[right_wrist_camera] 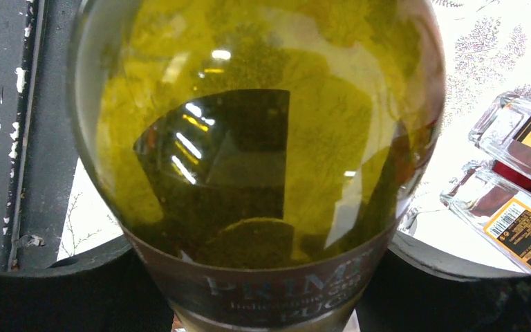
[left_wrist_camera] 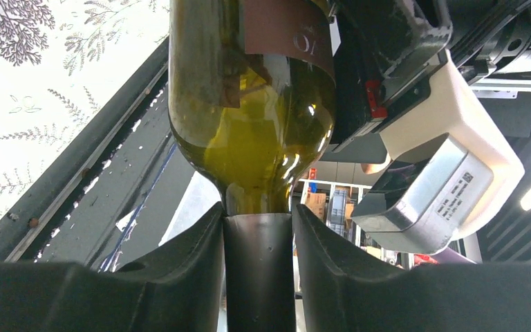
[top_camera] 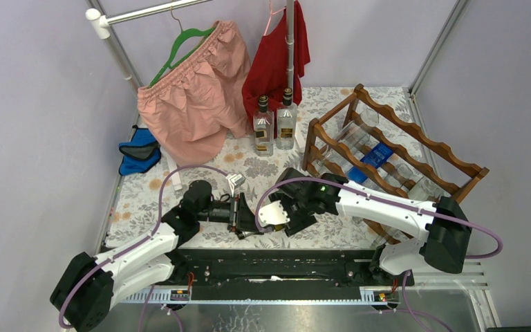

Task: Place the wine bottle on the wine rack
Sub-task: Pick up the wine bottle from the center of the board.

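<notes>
A green-glass wine bottle (left_wrist_camera: 249, 124) with a brown label is held off the table between both grippers near the front edge. My left gripper (left_wrist_camera: 258, 270) is shut on its dark-capped neck, a finger on each side. My right gripper (right_wrist_camera: 263, 297) is shut on the bottle's body (right_wrist_camera: 256, 138), which fills its view. In the top view the left gripper (top_camera: 243, 216) and right gripper (top_camera: 283, 211) face each other, and the bottle between them is mostly hidden. The reddish-brown wooden wine rack (top_camera: 387, 138) stands at the back right, behind the right arm.
Two clear liquor bottles (top_camera: 263, 128) (top_camera: 286, 121) stand left of the rack. The rack holds clear bottles and a blue-labelled one (top_camera: 377, 155). Pink shorts (top_camera: 193, 83) and a red garment (top_camera: 276, 55) hang at the back. A blue pouch (top_camera: 140, 152) lies at the left.
</notes>
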You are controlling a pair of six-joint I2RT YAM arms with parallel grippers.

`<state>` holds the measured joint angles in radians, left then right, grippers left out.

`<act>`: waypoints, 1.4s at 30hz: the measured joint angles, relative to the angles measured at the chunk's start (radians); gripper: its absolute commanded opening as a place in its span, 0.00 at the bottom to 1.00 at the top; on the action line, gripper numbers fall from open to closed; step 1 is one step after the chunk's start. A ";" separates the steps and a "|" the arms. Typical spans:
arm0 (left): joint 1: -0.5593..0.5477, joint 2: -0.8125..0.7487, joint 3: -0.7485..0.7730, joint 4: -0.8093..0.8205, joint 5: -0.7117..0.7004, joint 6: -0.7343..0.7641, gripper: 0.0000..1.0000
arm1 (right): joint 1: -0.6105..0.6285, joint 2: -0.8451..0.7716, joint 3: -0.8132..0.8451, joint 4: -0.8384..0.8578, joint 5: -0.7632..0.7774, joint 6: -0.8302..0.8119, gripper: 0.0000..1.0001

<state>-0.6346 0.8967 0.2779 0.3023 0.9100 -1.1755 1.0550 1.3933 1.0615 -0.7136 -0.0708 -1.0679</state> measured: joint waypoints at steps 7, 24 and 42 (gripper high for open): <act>-0.001 0.000 -0.012 -0.001 0.000 -0.004 0.00 | 0.006 0.010 0.003 -0.009 0.002 0.007 0.03; 0.000 -0.095 -0.134 0.167 -0.029 -0.133 0.00 | 0.018 0.014 0.115 -0.071 -0.048 0.098 1.00; -0.001 -0.111 -0.159 0.283 -0.042 -0.182 0.00 | -0.259 -0.109 0.508 -0.332 -0.496 0.134 1.00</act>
<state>-0.6357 0.7860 0.1192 0.5858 0.8677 -1.3571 0.7956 1.2842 1.5692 -1.0458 -0.5663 -0.9340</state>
